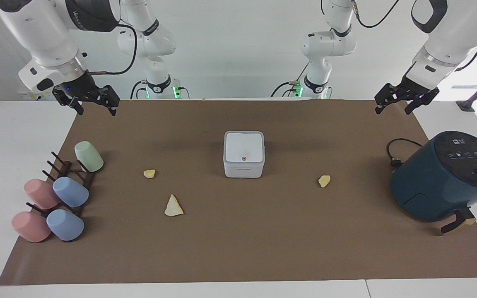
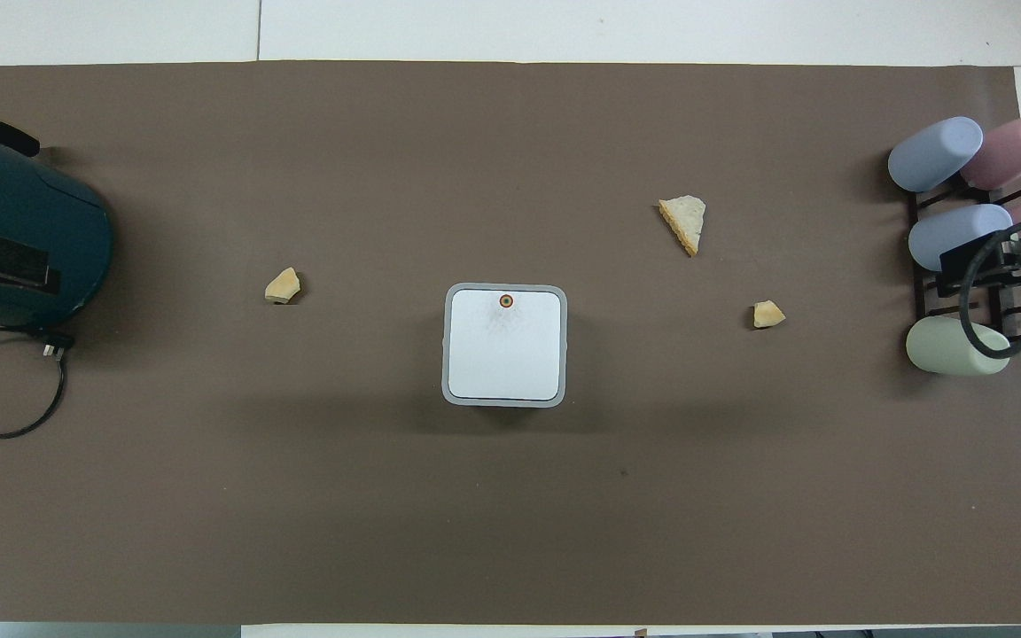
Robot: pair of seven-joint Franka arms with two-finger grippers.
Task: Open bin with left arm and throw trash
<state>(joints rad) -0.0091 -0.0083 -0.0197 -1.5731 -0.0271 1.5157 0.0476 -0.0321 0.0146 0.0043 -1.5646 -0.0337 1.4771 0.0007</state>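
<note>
The white bin (image 1: 244,154) stands mid-mat with its lid shut, and it also shows in the overhead view (image 2: 504,346). Three pale yellow trash scraps lie on the mat. One lump (image 1: 324,181) lies toward the left arm's end. Another lump (image 1: 149,174) and the wedge (image 1: 174,206) lie toward the right arm's end, the wedge farther from the robots. My left gripper (image 1: 395,108) hangs open and empty, raised over the mat's corner at the left arm's end. My right gripper (image 1: 96,108) hangs open and empty over the corner at the right arm's end.
A dark teal appliance (image 1: 441,178) with a black cord (image 1: 396,155) stands at the left arm's end. A rack (image 1: 71,174) of several pastel cups stands at the right arm's end. A brown mat (image 1: 238,248) covers the table.
</note>
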